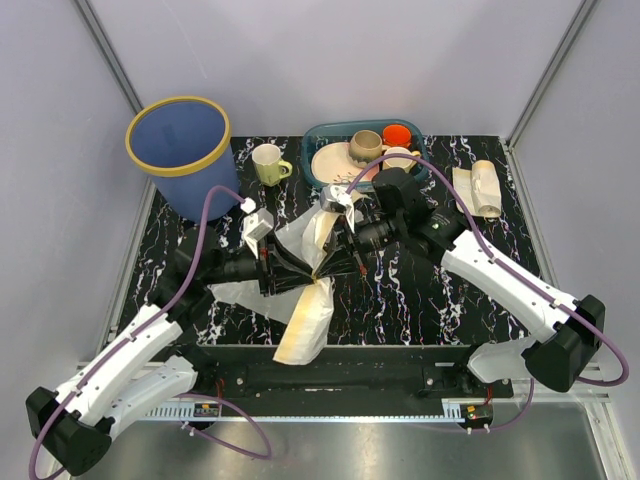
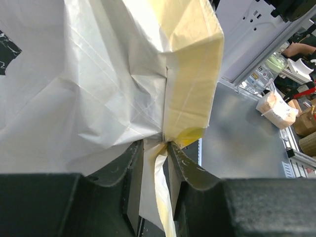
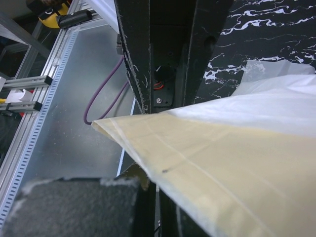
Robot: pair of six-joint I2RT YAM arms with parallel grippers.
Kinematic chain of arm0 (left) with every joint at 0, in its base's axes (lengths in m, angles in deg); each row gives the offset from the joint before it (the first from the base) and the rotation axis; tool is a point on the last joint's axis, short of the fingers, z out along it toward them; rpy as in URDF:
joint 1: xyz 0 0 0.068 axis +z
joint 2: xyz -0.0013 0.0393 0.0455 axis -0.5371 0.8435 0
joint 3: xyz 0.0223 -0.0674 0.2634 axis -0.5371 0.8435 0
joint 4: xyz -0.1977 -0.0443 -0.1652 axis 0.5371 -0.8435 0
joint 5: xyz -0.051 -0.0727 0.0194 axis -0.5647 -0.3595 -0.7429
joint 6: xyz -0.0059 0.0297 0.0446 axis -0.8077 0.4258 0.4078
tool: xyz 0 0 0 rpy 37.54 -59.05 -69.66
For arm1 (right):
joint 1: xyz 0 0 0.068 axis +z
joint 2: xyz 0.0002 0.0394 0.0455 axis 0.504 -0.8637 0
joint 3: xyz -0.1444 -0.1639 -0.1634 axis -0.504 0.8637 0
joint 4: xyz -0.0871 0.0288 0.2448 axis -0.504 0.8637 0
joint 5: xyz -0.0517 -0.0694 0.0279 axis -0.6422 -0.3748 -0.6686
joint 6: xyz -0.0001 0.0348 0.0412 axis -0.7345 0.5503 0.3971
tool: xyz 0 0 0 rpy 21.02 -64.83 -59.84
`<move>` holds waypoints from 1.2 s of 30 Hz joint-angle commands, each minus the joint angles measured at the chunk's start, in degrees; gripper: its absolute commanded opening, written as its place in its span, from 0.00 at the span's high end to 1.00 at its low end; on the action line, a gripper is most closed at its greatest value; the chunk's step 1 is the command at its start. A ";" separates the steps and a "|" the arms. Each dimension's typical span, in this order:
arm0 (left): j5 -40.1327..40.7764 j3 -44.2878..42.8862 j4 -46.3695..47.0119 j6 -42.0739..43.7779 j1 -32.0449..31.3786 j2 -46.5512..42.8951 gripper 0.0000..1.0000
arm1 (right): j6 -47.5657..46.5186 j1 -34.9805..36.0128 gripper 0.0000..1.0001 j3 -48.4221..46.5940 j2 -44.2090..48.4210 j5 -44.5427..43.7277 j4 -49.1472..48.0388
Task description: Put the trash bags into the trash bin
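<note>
Left claw pinched shut on film of large sack, mid-counter, tail drooping over near edge. Right claw at sack's upper fold; clamped or not, cannot tell.

Risks:
- thin film slipping or tearing if claws pull apart
- trailing tail snagging on counter edge
- drape sweeping pale-green mug, which stands between sack and trash bin

Bin far left, nothing seen inside. Small bundle far right on counter. Teal basket holds plate and mugs.
</note>
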 commanded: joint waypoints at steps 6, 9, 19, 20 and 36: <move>0.01 -0.18 7.89 -2.94 -0.39 1.15 0.76 | 0.66 2.28 1.00 -1.39 0.94 -2.80 -2.31; -2.28 0.43 9.05 -3.92 -0.74 0.01 0.55 | -1.00 2.19 1.00 -2.18 0.51 -5.18 -1.69; -3.34 -0.71 2.47 0.72 -0.65 -0.87 1.00 | -0.75 0.79 1.00 -2.98 0.94 -4.31 0.06; -3.52 -0.88 -0.59 2.82 -0.65 -1.13 1.00 | -0.57 0.35 1.00 -2.98 1.12 -3.53 0.33; -3.07 -1.50 -2.82 6.35 2.68 -3.07 0.80 | -3.02 -3.52 1.00 -3.94 1.65 3.24 6.03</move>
